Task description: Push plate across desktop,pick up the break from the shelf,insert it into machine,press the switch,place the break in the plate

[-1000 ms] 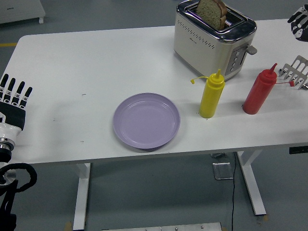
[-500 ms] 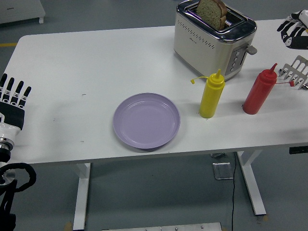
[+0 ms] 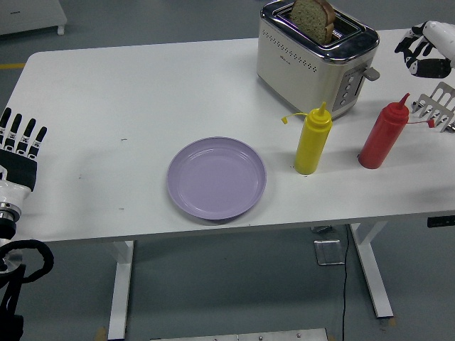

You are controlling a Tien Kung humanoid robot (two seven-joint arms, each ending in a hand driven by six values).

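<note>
The right hand (image 3: 426,50) sits at about two o'clock of the picture, over the far right corner of the tabletop (image 3: 128,99). Its fingers are loosely curled and hold nothing. A second ago only its fingertips showed at the right edge; half a second ago more of it was in; now the whole hand is visible and has shifted leftward, toward the toaster (image 3: 316,60). That reads as the start of a reach for the lever, so the step in hand is probably pressing the switch.

The left hand (image 3: 20,142) rests at nine o'clock, at the near left edge, fingers straight and side by side, empty and unmoved over the three frames.

From the right hand, the toaster lies at nine o'clock, well apart from it. The bread (image 3: 313,18) stands upright in the slot, its upper half clear of the top, brown and grainy with a darker crust. The side lever (image 3: 370,72) sits high on its track, which suggests it has yet to be pressed.

The metal rack (image 3: 439,106) at the right edge, just below the hand, looks empty. The purple plate (image 3: 217,177) lies at the near centre, bare, at seven o'clock of the toaster. A yellow squeeze bottle (image 3: 313,140) and a red squeeze bottle (image 3: 384,133) stand between toaster and near edge, and could be in the way of a low carry to the plate.
</note>
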